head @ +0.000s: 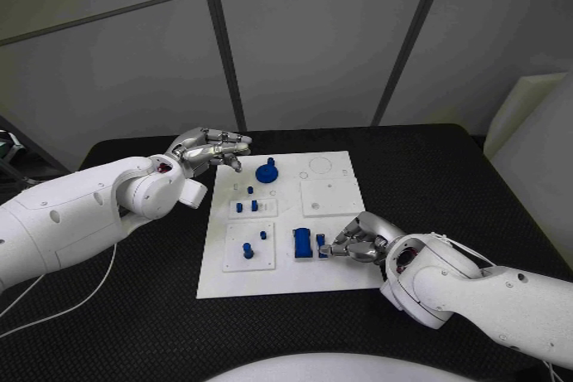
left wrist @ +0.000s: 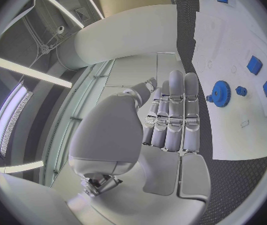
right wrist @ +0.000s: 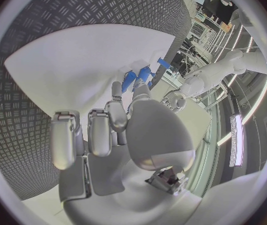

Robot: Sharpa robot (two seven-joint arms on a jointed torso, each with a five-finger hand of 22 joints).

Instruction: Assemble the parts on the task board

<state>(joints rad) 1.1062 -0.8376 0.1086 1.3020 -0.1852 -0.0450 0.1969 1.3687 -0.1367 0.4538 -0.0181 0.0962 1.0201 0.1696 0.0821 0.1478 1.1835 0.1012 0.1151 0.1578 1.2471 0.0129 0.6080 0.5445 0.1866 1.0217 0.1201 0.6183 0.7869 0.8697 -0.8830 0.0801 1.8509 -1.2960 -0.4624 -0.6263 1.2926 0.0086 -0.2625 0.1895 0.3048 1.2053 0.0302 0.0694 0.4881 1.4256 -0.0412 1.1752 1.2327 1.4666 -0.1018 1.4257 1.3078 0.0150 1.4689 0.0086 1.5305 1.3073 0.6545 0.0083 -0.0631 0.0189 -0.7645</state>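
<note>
The white task board [head: 340, 276] lies mid-table. A blue gear [head: 265, 173] [left wrist: 221, 93] stands near its far left corner. My left hand [head: 213, 154] [left wrist: 171, 115] hovers just left of the gear, off the board's edge, with its fingers stretched out and nothing in them. A tall blue block [head: 303, 244] stands on the board's near half. Right beside it, my right hand [head: 358, 239] [right wrist: 124, 115] pinches a small blue part [head: 322, 251] [right wrist: 129, 80] between thumb and a fingertip. Small blue pegs [head: 246, 206] stand in the left column.
Further blue pegs [head: 247, 250] stand in a raised white plate at the board's near left. A square white plate [head: 329, 195] and a round recess [head: 322, 164] are on the board's far right. Black table [head: 454, 175] surrounds the board.
</note>
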